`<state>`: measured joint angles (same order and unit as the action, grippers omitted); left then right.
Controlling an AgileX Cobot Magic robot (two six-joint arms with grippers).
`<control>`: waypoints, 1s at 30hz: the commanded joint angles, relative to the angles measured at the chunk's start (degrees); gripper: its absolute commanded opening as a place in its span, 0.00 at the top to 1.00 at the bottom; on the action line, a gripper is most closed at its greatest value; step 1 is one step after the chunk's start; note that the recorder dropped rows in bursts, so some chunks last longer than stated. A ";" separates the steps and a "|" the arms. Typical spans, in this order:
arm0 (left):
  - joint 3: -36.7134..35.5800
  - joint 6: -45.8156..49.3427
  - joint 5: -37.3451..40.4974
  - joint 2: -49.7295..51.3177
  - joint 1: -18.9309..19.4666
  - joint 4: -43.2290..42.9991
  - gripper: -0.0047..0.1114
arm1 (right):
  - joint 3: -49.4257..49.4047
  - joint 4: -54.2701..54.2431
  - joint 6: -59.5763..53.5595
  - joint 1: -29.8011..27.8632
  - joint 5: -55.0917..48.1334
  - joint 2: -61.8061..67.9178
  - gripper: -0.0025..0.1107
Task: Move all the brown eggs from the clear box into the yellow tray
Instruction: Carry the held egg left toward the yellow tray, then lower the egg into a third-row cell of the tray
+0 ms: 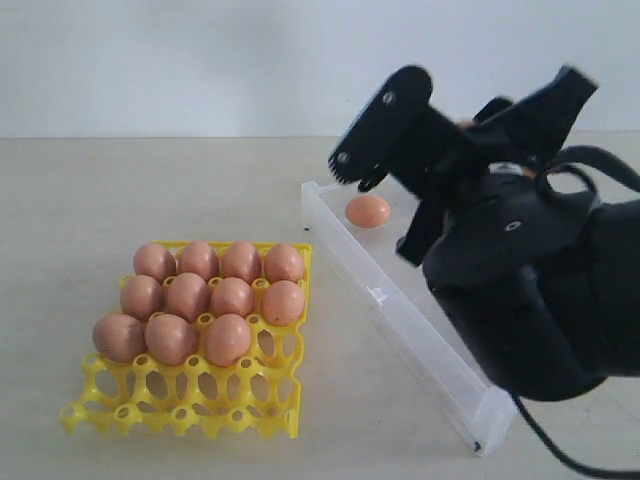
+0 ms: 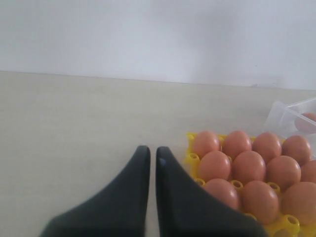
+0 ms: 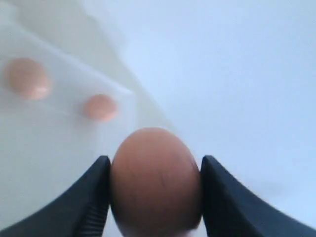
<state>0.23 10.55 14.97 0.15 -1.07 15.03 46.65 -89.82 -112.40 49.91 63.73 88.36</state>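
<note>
Eleven eggs (image 1: 200, 300) sit in the tray (image 1: 180, 412), filling the two far rows plus three cups of the third. They're matte, reddish-tan, all lookalikes. My right gripper (image 3: 155, 165) is pinching one more egg (image 3: 155, 187) by its sides above the box (image 1: 400, 310), where two loose ones lie on the clear floor. Meanwhile my left gripper (image 2: 153, 153) hangs just beside the tray, jaws nearly pressed together, empty.

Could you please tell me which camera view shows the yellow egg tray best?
The exterior view: it shows the whole bright yellow plastic egg tray, eleven smooth brown eggs seated and its nearest row empty. The left wrist view catches only an egg-filled part; the right wrist view shows none of it.
</note>
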 commanded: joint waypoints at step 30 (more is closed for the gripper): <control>-0.23 -0.48 -0.34 -0.15 -0.22 0.16 0.92 | -0.15 146.51 170.53 -22.63 -6.23 17.90 0.98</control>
<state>0.23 10.55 14.97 0.15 -1.07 15.03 46.68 59.03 60.11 27.64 56.67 104.02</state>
